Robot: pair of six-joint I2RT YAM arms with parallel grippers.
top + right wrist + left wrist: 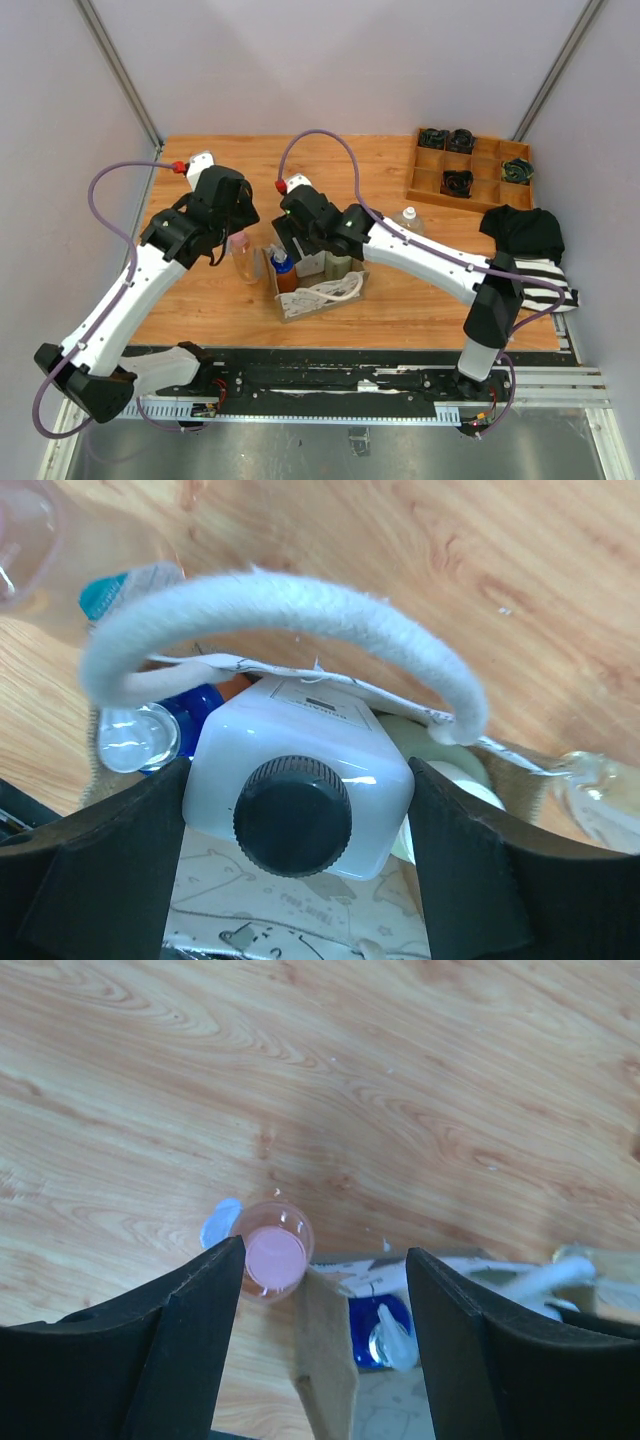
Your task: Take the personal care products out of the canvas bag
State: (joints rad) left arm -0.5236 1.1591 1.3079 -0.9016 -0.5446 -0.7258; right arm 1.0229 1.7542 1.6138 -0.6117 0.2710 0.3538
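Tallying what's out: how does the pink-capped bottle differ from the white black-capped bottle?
The pink-capped bottle stands outside the canvas bag; the white bottle sits inside it. The pink-capped bottle is clear and round, the white bottle opaque and square-shouldered. The right gripper appears to clamp the white bottle; the open left gripper holds nothing beside the pink-capped bottle. Both stand upright.

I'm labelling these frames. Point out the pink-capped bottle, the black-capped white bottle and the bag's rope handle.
pink-capped bottle [275, 1257], left wrist view, its pink cap.
black-capped white bottle [292, 815], right wrist view, its black cap.
rope handle [290, 600], right wrist view, top of the loop.
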